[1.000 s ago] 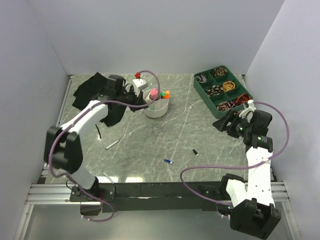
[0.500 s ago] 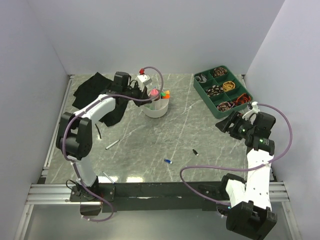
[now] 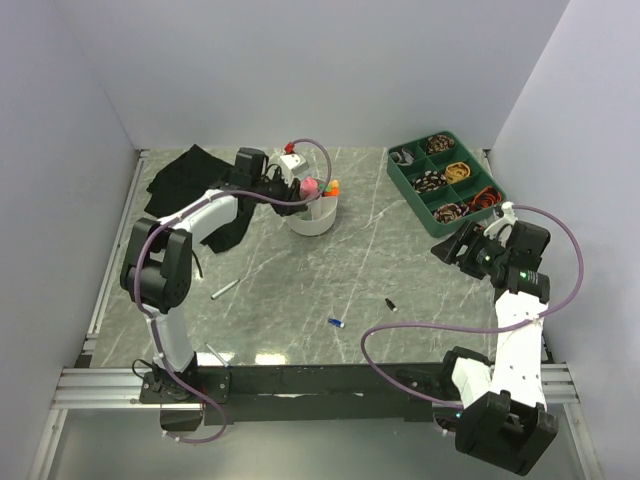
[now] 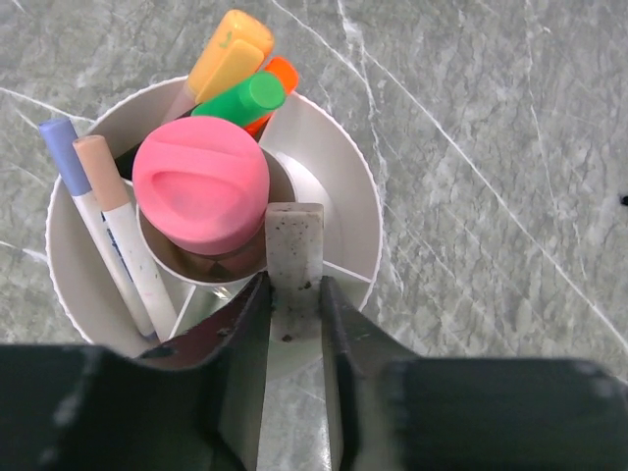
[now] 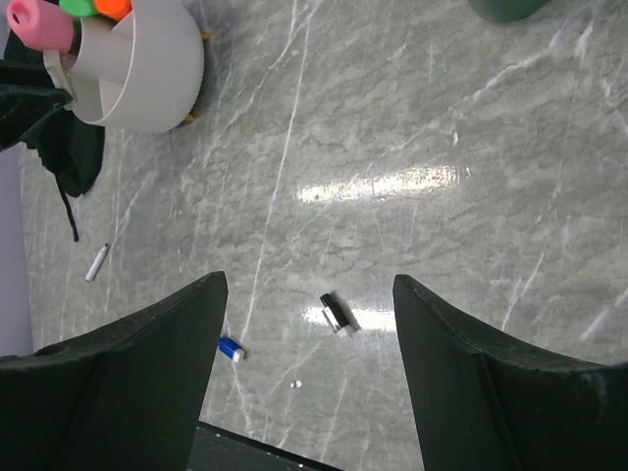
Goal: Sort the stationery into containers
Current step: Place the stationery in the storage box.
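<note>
Your left jaws flank an eraser in the bowl.
Can't tell if they clamp it or just touch. Your right jaws gape empty above the worktop.

Lighting: bright, even, overhead; shadows soft. Glare: white streak on table, right wrist view; fainter sheen at its near edge, top view. Focus: left gripper and right gripper fingers dark, blurred close-up; bowl sharp.
</note>
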`<act>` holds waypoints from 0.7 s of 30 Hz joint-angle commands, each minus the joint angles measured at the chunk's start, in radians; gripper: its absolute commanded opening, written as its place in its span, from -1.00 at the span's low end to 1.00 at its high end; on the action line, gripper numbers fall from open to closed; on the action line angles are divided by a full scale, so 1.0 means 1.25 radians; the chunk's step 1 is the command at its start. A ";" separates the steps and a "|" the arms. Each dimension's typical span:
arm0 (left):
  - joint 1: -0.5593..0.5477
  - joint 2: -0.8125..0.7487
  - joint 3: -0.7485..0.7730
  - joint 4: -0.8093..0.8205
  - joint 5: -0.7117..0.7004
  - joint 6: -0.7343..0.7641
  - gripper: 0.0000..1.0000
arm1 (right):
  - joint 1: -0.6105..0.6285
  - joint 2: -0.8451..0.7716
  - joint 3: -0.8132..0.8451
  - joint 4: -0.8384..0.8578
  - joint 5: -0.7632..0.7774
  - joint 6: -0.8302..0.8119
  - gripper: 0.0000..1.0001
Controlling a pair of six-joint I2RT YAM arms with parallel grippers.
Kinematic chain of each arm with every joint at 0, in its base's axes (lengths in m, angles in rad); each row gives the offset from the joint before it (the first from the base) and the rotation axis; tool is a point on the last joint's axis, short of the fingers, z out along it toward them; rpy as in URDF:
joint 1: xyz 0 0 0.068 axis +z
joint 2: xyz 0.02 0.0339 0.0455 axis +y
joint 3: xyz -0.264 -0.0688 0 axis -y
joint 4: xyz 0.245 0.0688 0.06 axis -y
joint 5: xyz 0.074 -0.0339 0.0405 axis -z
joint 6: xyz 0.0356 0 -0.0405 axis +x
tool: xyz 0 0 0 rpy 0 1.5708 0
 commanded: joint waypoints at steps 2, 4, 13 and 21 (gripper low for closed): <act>-0.006 -0.027 0.012 0.007 -0.019 0.008 -0.31 | -0.008 0.001 0.043 0.013 0.002 -0.010 0.53; -0.006 -0.047 -0.003 -0.004 -0.027 0.010 -0.23 | -0.008 -0.001 0.037 0.014 -0.003 -0.009 0.53; -0.005 -0.211 -0.091 -0.042 -0.101 0.024 0.09 | -0.007 -0.001 0.012 0.035 -0.020 0.007 0.53; 0.055 -0.376 -0.118 -0.337 -0.134 0.196 0.18 | -0.005 0.005 0.032 0.002 -0.051 -0.057 0.53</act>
